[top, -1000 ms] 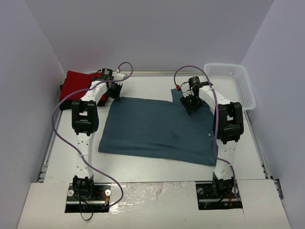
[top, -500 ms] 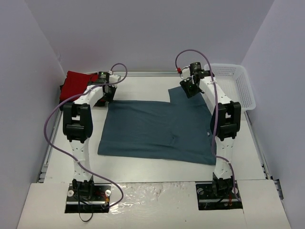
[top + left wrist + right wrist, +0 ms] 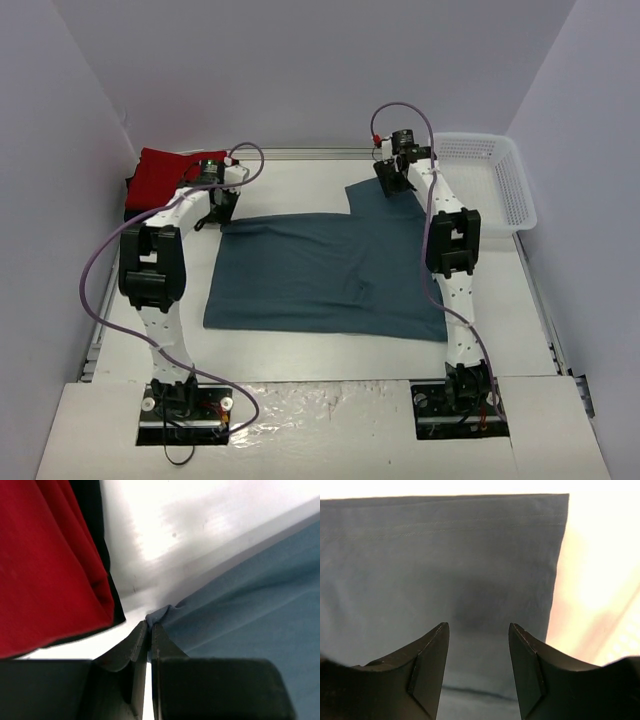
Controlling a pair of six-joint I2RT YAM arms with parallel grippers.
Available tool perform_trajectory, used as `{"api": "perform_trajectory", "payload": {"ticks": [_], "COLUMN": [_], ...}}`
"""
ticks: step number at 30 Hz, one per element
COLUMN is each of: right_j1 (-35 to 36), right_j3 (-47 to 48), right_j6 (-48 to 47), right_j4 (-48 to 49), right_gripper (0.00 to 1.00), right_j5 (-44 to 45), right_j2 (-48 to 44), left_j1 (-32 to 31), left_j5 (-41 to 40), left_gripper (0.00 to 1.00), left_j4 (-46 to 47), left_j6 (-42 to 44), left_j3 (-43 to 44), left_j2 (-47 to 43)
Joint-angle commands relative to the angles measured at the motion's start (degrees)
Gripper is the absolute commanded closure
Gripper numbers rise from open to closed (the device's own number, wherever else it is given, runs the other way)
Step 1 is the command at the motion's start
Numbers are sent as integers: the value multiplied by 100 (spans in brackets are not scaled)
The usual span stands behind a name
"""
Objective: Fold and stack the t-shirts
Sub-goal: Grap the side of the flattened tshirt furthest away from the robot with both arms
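The teal t-shirt lies spread flat across the middle of the table. My left gripper is shut on its back-left corner; the wrist view shows the pinched cloth tip at the jaws. The red t-shirt lies folded at the back left on the black one, whose edge shows beside the red cloth. My right gripper hovers open over the teal shirt's back-right flap. Its midpoint is above the cloth, with nothing between the fingers.
A white lattice basket stands at the back right, just right of the right arm. The side walls close in the table on the left and right. Purple cables loop from both arms over the back of the table.
The right gripper has moved toward the back wall. The left gripper has drawn the shirt's corner to the left.
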Motion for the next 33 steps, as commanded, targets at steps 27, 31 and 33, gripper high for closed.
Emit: {"api": "perform_trajectory", "payload": {"ticks": [27, 31, 33], "right_j1": [-264, -387, -466], "right_j3": [1413, 1413, 1430], "right_j6": [1295, 1489, 1550], "right_j4": [1060, 1078, 1078], "right_gripper": [19, 19, 19], "right_j5": [140, -386, -563], "right_j2": [1045, 1150, 1194], "left_j1": [51, 51, 42], "left_j5": [-239, -204, -143], "left_gripper": [98, 98, 98], "left_j4": [-197, -206, -249], "left_j6": [270, 209, 165], "left_j3": [-617, -547, -503], "left_j2": [-1245, -1201, -1166]}}
